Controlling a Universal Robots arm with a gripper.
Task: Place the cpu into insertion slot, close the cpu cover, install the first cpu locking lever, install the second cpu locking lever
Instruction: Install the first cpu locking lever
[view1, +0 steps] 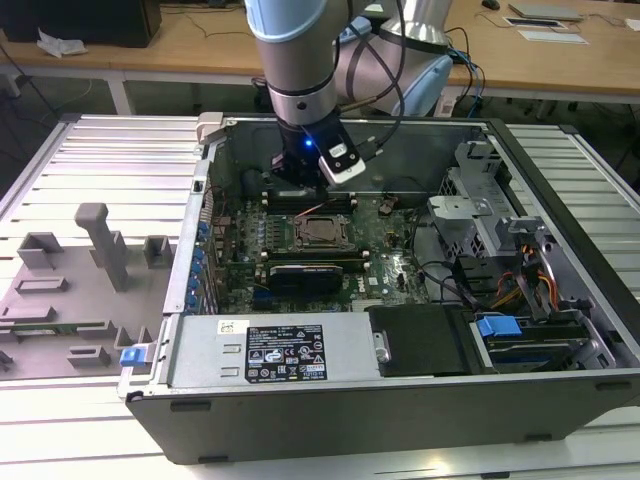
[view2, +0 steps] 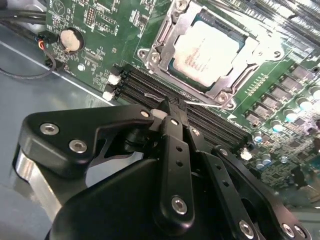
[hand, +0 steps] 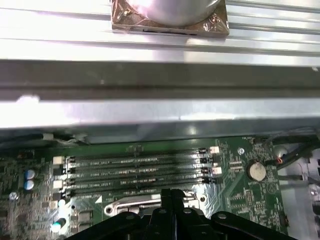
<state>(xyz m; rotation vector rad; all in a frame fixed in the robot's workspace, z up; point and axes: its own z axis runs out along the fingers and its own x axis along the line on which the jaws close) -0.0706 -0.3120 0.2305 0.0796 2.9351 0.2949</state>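
Observation:
The cpu (view2: 207, 50) (view1: 321, 232) lies flat in the insertion slot (view2: 226, 96) on the green board, its pale metal face showing. The silver cpu cover (view2: 161, 46) lies down around it as a frame. A thin silver lever rod (view2: 202, 100) runs along the slot's edge next to the memory slots. My gripper (view2: 167, 105) (hand: 171, 192) (view1: 300, 190) is shut with nothing between its black fingers. Its tips hang over the memory slots, just beside the slot's rim (hand: 125, 205). Whether they touch the rod is not clear.
Long black memory slots (hand: 135, 170) lie between the gripper and the case wall (hand: 160, 85). A coin battery (hand: 256, 171) sits on the board. In the exterior view the grey drive cage (view1: 480, 210) stands at the right and a grey fixture tray (view1: 70, 290) at the left.

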